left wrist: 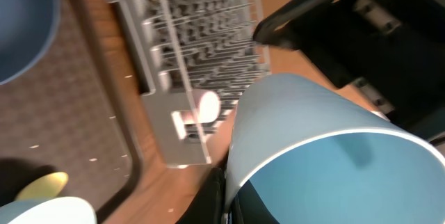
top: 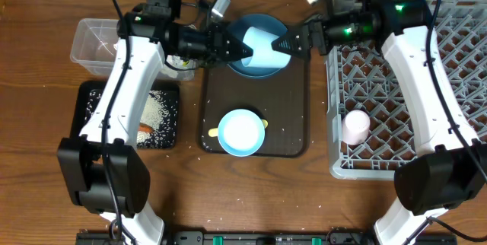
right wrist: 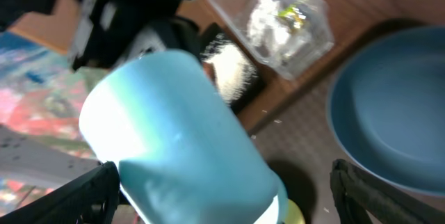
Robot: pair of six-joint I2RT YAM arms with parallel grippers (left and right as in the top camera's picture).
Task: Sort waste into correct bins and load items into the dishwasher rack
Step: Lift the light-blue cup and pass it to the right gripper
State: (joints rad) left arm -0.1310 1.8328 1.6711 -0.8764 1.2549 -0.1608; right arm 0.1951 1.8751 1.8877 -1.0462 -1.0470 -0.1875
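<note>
Small light-blue cup (top: 268, 47): held off the bench, tilted, above the dark-blue plate (top: 259, 69) at the far end of the brown serving tray (top: 293, 116).

Left tool (top: 247, 49): clamped shut on the cup.

Right tool (top: 280, 45): spread wide, one finger on either side of the cup; contact cannot be confirmed.

Near end of tray: light-blue bowl (top: 242, 132), with the pale yellow spoon (top: 212, 132) showing at its sides.

Right: dishwasher rack (top: 456, 62), holding the pinkish-white cup (top: 355, 127).

Left: clear tub (top: 91, 43); black tray (top: 93, 100) with rice (top: 158, 108).

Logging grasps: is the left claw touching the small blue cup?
Touching. Left wrist view shows the left claw clamped on the rim of the small blue cup.
</note>
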